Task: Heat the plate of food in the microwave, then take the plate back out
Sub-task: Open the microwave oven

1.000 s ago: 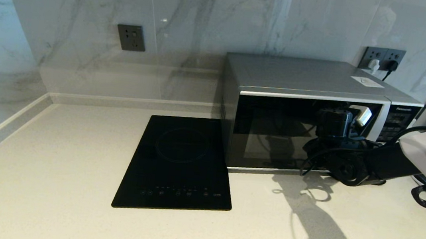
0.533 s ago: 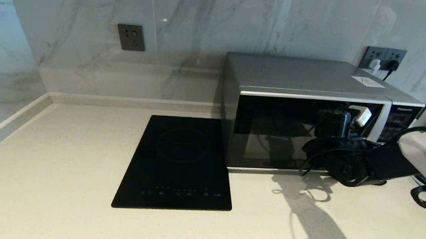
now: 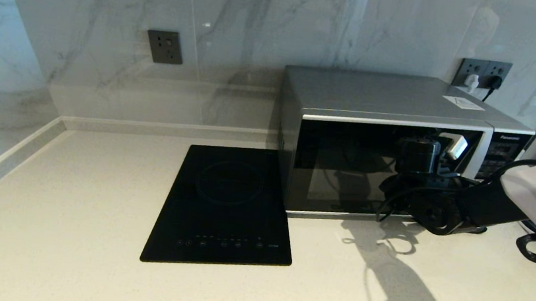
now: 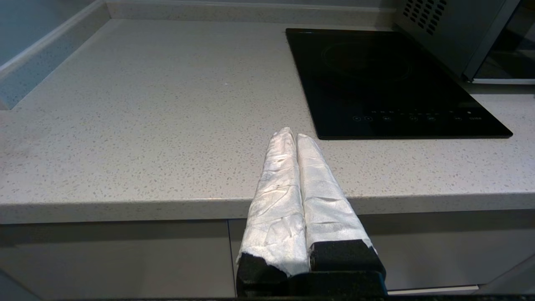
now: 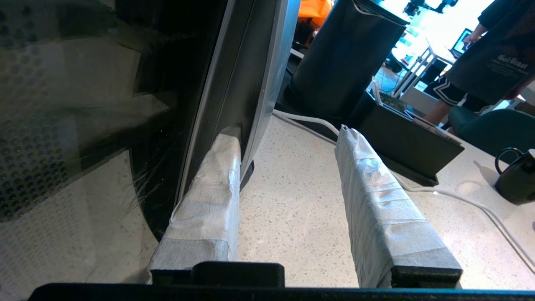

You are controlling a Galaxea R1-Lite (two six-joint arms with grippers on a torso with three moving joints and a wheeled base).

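We see the right gripper [image 5: 288, 142] spread wide at the microwave [image 3: 389, 149] door handle [image 5: 267, 62], frame right, gripping nothing; left gripper [image 4: 292, 136] pressed closed, empty, in the left wrist view only; plate unseen.

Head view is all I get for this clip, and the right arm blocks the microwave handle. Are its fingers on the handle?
Observer: In the right wrist view the right gripper is open. One finger is tucked between the handle and the door glass, and the other is outside the handle.
Operator: And the left arm? It's not in my picture.
Observer: The left gripper is shut, fingers pressed together. It hovers over the front edge of the countertop, short of the cooktop.
Operator: Any sign of the plate of food?
Observer: None in either wrist view, and nothing can be made out through the door glass.
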